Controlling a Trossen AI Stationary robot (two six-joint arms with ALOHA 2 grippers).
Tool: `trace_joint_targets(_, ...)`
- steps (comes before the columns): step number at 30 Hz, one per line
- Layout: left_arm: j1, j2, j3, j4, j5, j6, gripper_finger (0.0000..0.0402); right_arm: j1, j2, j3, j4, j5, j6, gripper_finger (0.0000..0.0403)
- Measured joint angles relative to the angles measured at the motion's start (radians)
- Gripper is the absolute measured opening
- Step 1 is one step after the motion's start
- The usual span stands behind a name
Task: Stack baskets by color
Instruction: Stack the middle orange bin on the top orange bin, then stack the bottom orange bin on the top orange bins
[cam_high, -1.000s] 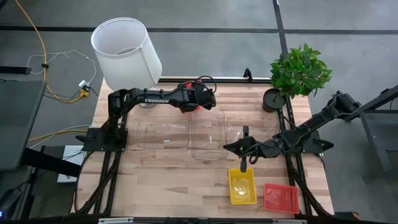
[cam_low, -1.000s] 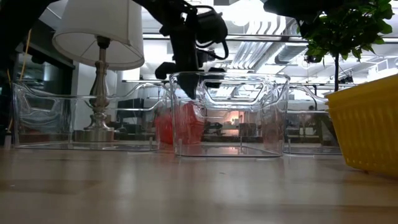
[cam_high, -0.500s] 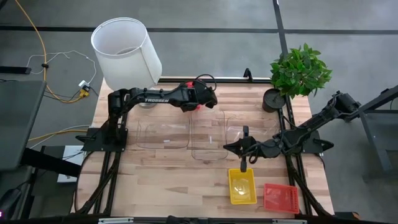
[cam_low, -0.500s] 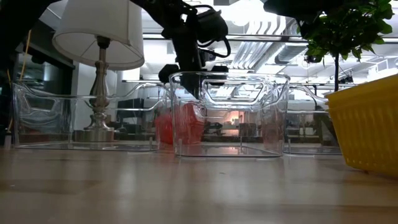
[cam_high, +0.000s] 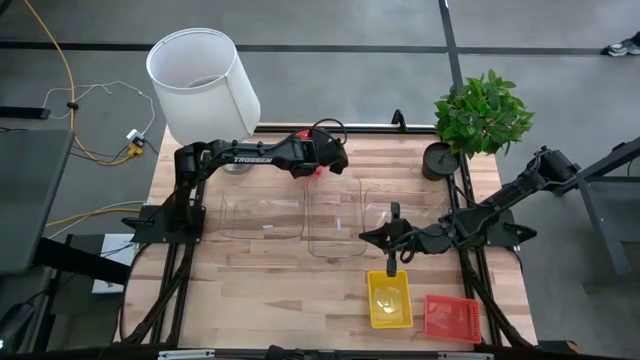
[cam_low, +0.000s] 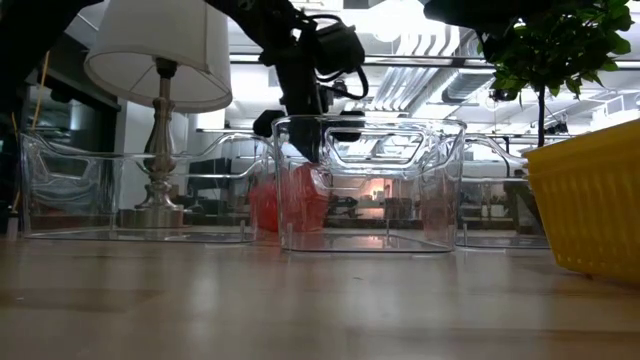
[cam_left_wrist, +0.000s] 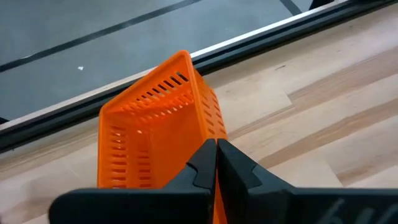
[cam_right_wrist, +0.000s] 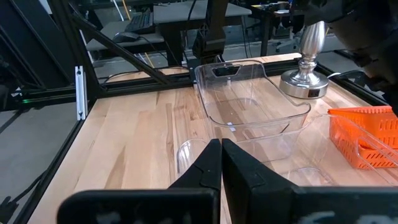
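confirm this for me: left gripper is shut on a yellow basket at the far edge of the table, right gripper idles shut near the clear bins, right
Not quite. The basket below the left gripper is orange-red, not yellow, and it isn't held, as the left wrist view shows plainly. The yellow basket sits free near the front edge. The rest holds: the left gripper is shut at the table's far edge, and the right gripper idles shut by the clear bins.

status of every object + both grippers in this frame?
left gripper: shut, holding nothing, just over the orange basket, at the table's far edge.
orange basket: not held, standing on the wood behind the clear bins.
right gripper: shut, holding nothing, over the right clear bin.
clear bins: three side by side, upright, nothing inside.
yellow basket: upright on the table, near edge.
red basket: upright beside the yellow basket.
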Motion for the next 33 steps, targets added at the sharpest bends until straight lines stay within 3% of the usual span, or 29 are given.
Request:
trace_joint_targets(14,0.006,0.029,0.008,-0.024,0.003,0.02,0.0,0.0,0.0,0.0,-0.007,0.0,0.0,0.0)
trace_joint_targets(23,-0.052,-0.14,0.051,-0.028,-0.052,0.276,0.0,0.0,0.0,0.0,-0.005,0.0,-0.018,0.0)
trace_joint_targets(28,-0.139,-0.301,-0.051,-0.019,-0.094,0.397,0.0,0.006,0.0,0.0,0.054,-0.004,-0.077,0.0)
trace_joint_targets(33,-0.252,-0.507,-0.31,0.15,-0.144,0.426,0.0,0.039,-0.002,0.0,0.124,-0.005,-0.151,0.0)
